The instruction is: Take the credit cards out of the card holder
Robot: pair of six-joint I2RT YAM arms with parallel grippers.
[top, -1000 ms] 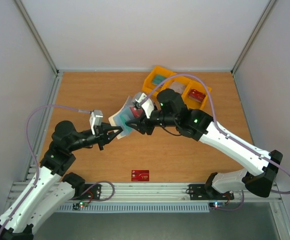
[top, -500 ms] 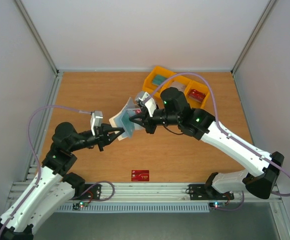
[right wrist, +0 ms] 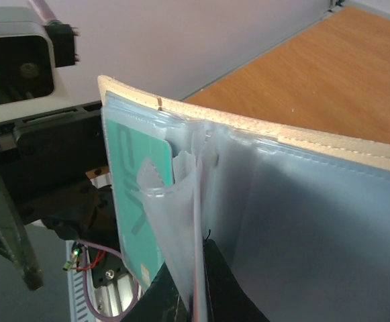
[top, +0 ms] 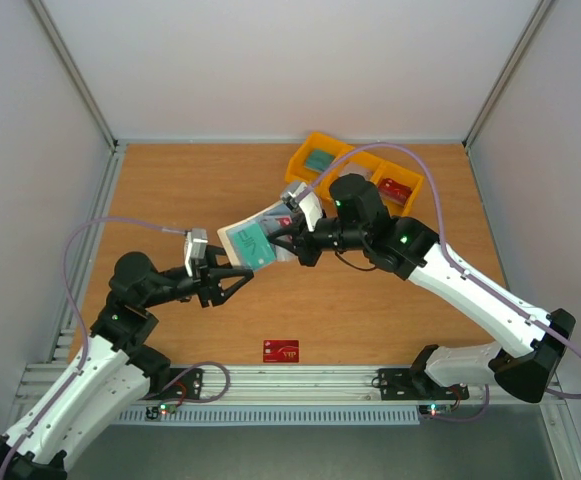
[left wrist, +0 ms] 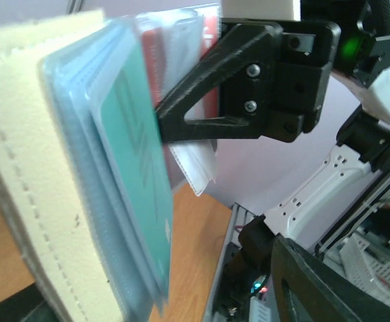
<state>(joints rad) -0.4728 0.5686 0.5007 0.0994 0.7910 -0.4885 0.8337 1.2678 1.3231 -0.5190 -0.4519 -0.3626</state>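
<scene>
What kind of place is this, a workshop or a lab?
Probably a lab test booth: plain white walls close in a wooden table, and two robot arms are bolted to a metal rail at its edge.

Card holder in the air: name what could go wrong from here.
1. The right gripper pinches only thin clear sleeves of the card holder, and the left gripper is open, not gripping it. The holder could slip, tear or sag.
2. The green card sits among those sleeves, so the left gripper might catch plastic along with it and drag the whole holder.
</scene>
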